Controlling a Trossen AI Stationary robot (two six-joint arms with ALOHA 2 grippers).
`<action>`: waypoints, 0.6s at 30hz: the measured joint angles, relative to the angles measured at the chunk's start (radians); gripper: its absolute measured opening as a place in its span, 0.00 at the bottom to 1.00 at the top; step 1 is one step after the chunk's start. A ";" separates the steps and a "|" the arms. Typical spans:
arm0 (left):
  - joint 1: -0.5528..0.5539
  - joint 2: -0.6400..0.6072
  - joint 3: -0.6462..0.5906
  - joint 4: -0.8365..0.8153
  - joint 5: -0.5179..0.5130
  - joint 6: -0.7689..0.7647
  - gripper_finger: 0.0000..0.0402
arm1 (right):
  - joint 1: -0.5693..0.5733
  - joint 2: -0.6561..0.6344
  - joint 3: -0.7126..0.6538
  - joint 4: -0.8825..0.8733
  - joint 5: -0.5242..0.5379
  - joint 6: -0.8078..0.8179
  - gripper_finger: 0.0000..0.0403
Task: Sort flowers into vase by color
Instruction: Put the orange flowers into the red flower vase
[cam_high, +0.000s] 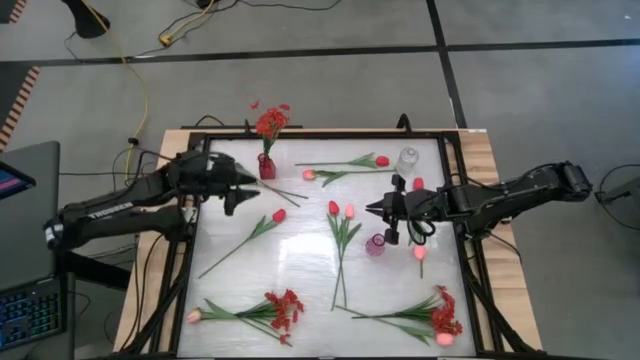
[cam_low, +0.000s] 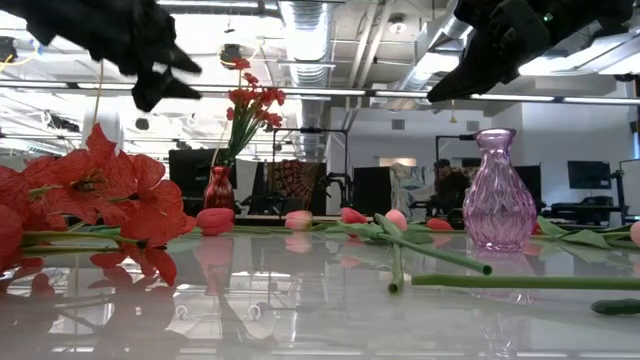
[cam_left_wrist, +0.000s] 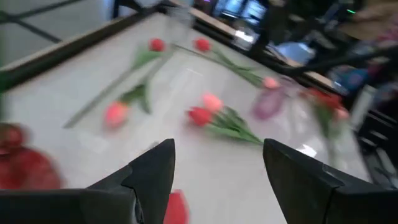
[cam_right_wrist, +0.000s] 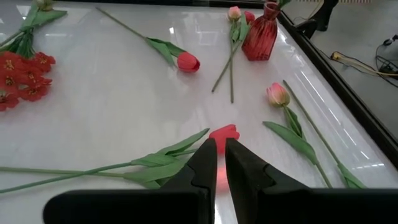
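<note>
Left pincer (cam_high: 255, 189) beside red vase (cam_high: 267, 167)

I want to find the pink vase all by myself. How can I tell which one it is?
Look at the white table and find the right gripper near its middle. The pink vase stands upright just beside it, on the near side. It is empty and pale purple-pink, while the red vase at the far edge is dark red and already holds a red spray.

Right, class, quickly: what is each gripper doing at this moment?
Left gripper: open, holding nothing.
Right gripper: shut, holding nothing.
</note>
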 joint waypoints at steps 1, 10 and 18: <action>-0.039 0.002 0.010 -0.007 -0.012 -0.007 0.58 | 0.000 0.000 0.000 0.000 0.000 0.000 0.15; -0.403 0.102 0.101 -0.238 -0.117 -0.147 0.58 | 0.007 0.000 0.000 0.001 0.000 0.069 0.15; -0.718 0.257 0.103 -0.230 -0.062 -0.341 0.57 | 0.043 0.000 0.000 0.010 0.000 0.071 0.15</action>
